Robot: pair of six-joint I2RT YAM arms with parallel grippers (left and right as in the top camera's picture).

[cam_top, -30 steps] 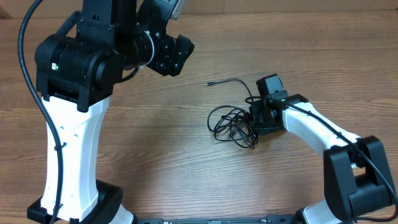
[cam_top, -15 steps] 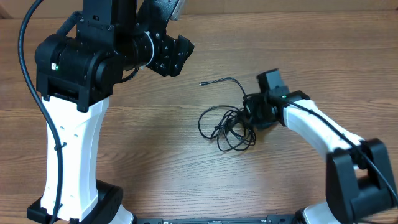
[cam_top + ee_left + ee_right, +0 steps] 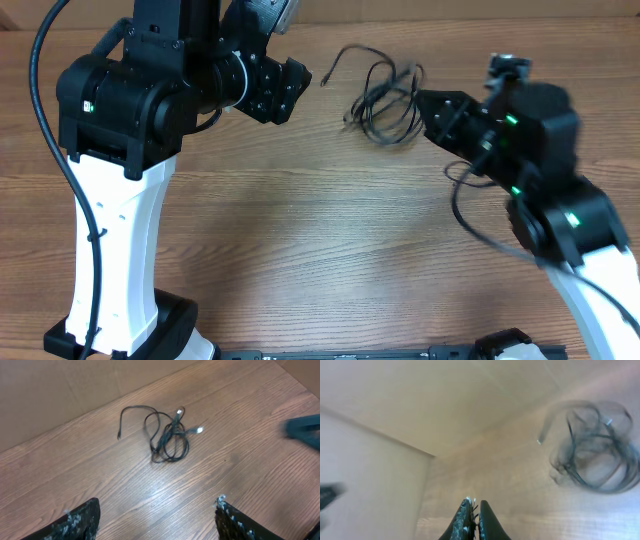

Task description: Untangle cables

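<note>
The cables [image 3: 385, 95] are one loose tangle of thin black cords on the wooden table, towards its far side, with one free end [image 3: 325, 78] trailing left. My right gripper [image 3: 422, 103] is raised beside the tangle's right edge. The right wrist view shows it [image 3: 474, 502] shut, the blurred cables [image 3: 592, 447] off to the upper right, and no cord running from the jaws to them. My left gripper [image 3: 157, 505] is open and holds nothing. The cables [image 3: 167, 435] lie well beyond its fingers, showing small pale plug tips.
A cardboard wall [image 3: 75, 385] closes the back of the table. The left arm's white column [image 3: 115, 230] stands at the left, and the right arm [image 3: 560, 210] reaches up from the lower right. Bare wood [image 3: 300, 230] lies between them.
The right gripper closed at the tangle, then swung up and towards the far side. The cables went from mid-table to the back, spreading a little. The left arm has stayed still.
</note>
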